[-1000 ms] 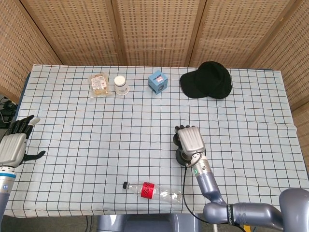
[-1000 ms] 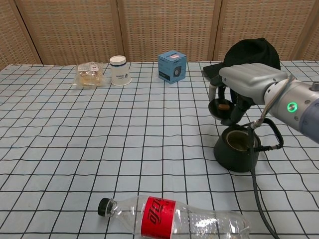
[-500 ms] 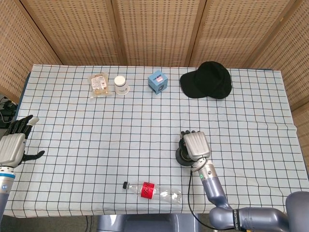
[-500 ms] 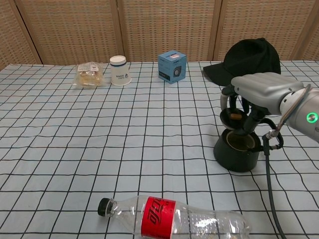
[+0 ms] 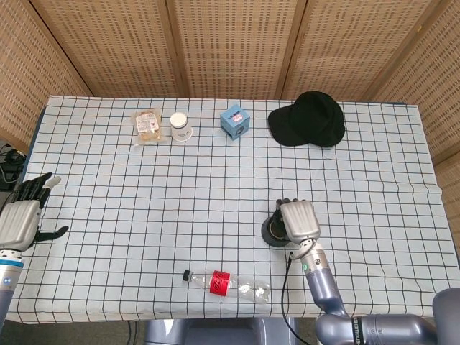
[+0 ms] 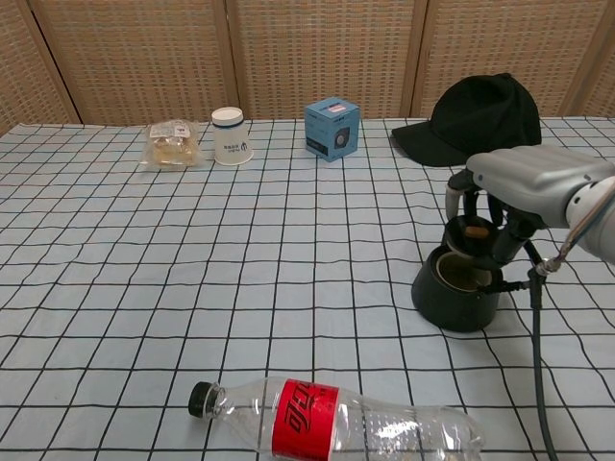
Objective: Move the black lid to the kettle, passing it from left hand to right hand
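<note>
Holding the black lid (image 6: 471, 233) just above the kettle (image 6: 458, 285) mouth.
The right hand (image 6: 524, 182) pinches the lid by its rim, fingers draped downward, probably so it can drop squarely onto the open kettle. The left hand (image 5: 23, 215) hangs spread and idle, well apart from the kettle, at the worktop (image 5: 129, 208) edge.

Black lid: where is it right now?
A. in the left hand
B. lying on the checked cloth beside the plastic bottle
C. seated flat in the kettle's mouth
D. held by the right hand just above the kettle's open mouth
D: in the chest view the small round black lid sits in the right hand, over the round black kettle, whose mouth shows open.
</note>
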